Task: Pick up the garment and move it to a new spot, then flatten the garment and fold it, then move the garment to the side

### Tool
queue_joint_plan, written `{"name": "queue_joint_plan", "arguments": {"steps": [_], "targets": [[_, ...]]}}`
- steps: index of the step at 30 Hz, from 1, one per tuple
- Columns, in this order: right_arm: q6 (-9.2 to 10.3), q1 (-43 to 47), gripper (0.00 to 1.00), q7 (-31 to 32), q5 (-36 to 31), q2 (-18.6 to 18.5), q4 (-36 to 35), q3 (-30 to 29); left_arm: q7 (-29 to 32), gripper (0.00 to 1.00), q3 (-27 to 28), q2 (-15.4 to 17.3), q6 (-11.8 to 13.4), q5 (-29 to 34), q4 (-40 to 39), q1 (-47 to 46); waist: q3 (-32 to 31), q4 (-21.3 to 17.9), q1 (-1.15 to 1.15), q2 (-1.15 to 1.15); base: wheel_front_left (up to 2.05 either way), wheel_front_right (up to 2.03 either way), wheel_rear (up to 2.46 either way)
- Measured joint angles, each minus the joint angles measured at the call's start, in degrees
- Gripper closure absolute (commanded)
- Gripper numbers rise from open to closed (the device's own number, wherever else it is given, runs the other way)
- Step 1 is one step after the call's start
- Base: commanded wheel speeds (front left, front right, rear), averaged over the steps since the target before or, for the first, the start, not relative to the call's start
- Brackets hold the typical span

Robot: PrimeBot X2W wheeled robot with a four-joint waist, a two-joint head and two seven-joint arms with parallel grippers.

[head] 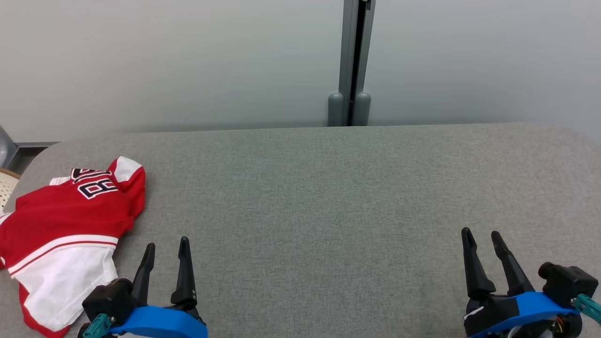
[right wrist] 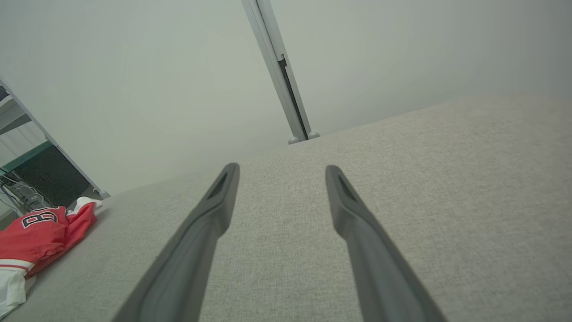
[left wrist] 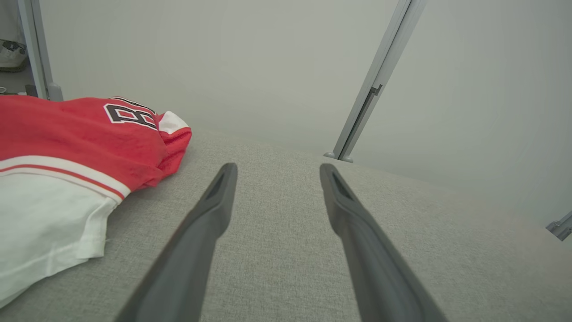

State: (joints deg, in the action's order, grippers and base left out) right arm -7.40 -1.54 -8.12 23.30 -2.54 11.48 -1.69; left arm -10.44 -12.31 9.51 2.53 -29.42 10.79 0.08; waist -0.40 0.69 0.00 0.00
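The garment [head: 65, 225] is a red and white sports jersey with a dark number, lying crumpled at the left end of the grey table [head: 328, 197]. It also lies at the left of the left wrist view, garment [left wrist: 67, 147], and far left in the right wrist view, garment [right wrist: 35, 237]. My left gripper [head: 166, 244] stands open just right of the jersey's near edge, holding nothing. At the lower right my right gripper [head: 481, 234] is open too, far from the jersey. Both pairs of fingers hover over bare cloth: left gripper [left wrist: 277, 167], right gripper [right wrist: 281, 167].
A pale partition wall with a grey post [head: 353, 61] stands right behind the table's far edge. At the far left, past the table's rounded corner, a pale chair edge [head: 7, 185] shows. The table surface stretches bare from the jersey to the right end.
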Motion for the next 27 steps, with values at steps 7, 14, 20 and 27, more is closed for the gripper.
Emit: {"name": "queue_joint_plan", "arguments": {"steps": [7,14,20,27], "targets": [[0.0,0.4,0.0,0.0,-3.5,0.0,-0.2,0.3,-0.5,0.0,-1.0,0.5,0.7,2.6,-0.1,0.4,-0.2,0.0,0.0,0.0,0.0,0.0,0.0],[0.0,0.6,0.0,0.0,-6.8,0.0,-0.2,0.4,-0.7,0.0,-1.8,0.8,1.1,4.5,0.1,0.9,-0.4,-0.1,0.0,0.0,0.0,0.0,0.0],[-0.01,0.7,0.0,0.0,-9.3,-0.1,0.2,0.4,-0.7,0.0,-2.2,1.0,2.1,6.1,0.1,1.2,-0.5,-0.1,0.0,0.0,0.0,0.0,0.0],[-0.01,0.9,0.0,0.2,-11.6,-0.1,0.3,0.4,-0.8,0.0,-2.6,1.0,3.3,7.9,-0.2,1.7,-0.5,0.0,0.0,0.0,0.0,0.0,0.0]]}}
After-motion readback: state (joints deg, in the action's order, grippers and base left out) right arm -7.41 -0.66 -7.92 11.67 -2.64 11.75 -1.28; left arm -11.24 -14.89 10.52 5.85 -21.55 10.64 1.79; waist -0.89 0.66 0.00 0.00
